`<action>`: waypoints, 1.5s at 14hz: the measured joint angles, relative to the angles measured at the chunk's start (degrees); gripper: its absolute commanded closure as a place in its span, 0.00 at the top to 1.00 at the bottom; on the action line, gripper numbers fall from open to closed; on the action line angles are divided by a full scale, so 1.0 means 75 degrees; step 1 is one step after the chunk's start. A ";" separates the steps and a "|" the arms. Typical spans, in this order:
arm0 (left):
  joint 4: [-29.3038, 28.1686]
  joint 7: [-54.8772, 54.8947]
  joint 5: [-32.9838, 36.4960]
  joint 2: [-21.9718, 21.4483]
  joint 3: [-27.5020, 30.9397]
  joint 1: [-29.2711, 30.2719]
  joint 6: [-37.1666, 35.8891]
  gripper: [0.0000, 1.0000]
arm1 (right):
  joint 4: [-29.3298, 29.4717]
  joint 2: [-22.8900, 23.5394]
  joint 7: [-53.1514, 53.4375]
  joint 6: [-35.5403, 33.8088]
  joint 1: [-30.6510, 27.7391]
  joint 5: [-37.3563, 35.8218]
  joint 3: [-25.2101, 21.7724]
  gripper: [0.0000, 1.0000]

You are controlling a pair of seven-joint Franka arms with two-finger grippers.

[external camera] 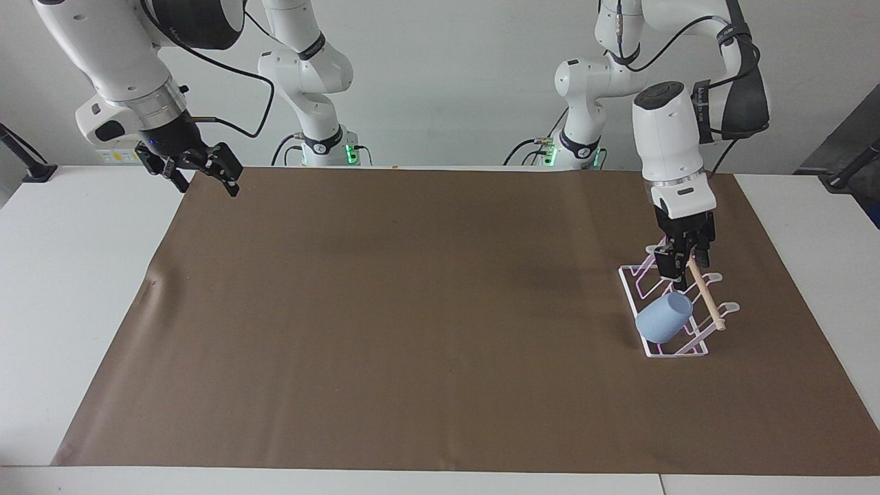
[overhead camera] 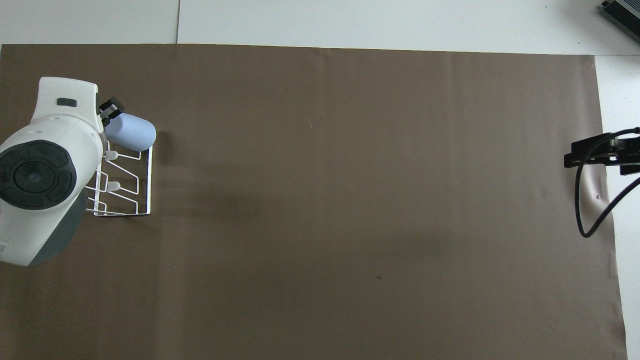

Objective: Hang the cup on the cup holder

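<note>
Cup hangs tilted on cup holder at left arm's end. Left gripper above the holder, clear of cup, jaws wide, empty. Right gripper waits, jaws wide.

Plain pale wall up top, a white table stretching wide, a brown mat covering nearly all of it, light soft and even

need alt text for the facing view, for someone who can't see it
A light blue cup sits tilted on a white wire cup holder at the left arm's end of a brown mat. The left gripper hangs just above the holder, clear of the cup, while the right gripper waits open over the mat's corner.
</note>
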 measured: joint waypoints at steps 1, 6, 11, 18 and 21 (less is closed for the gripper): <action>0.0184 0.0305 -0.0333 -0.0072 -0.0004 -0.0064 -0.0316 0.80 | -0.0001 0.0000 0.0016 0.0000 0.0000 0.0000 0.0000 1.00; 0.1224 0.2397 -0.1813 -0.0159 0.0027 -0.0114 -0.1633 0.81 | -0.0008 -0.0002 0.0375 0.0000 0.0000 0.0000 0.0000 1.00; 0.1815 0.4760 -0.3087 -0.0156 0.0408 -0.0100 -0.2670 0.83 | -0.0028 -0.0168 0.0509 -0.0025 0.0000 0.0000 0.0000 1.00; 0.3039 0.8030 -0.4269 -0.0031 0.1108 -0.0110 -0.4620 0.92 | -0.0070 -0.0201 0.0509 -0.0028 -0.0003 0.0000 0.0000 1.00; 0.3665 0.8498 -0.4283 0.0190 0.1108 -0.0161 -0.5374 0.95 | -0.0074 -0.0201 0.0509 -0.0028 -0.0003 0.0000 0.0000 1.00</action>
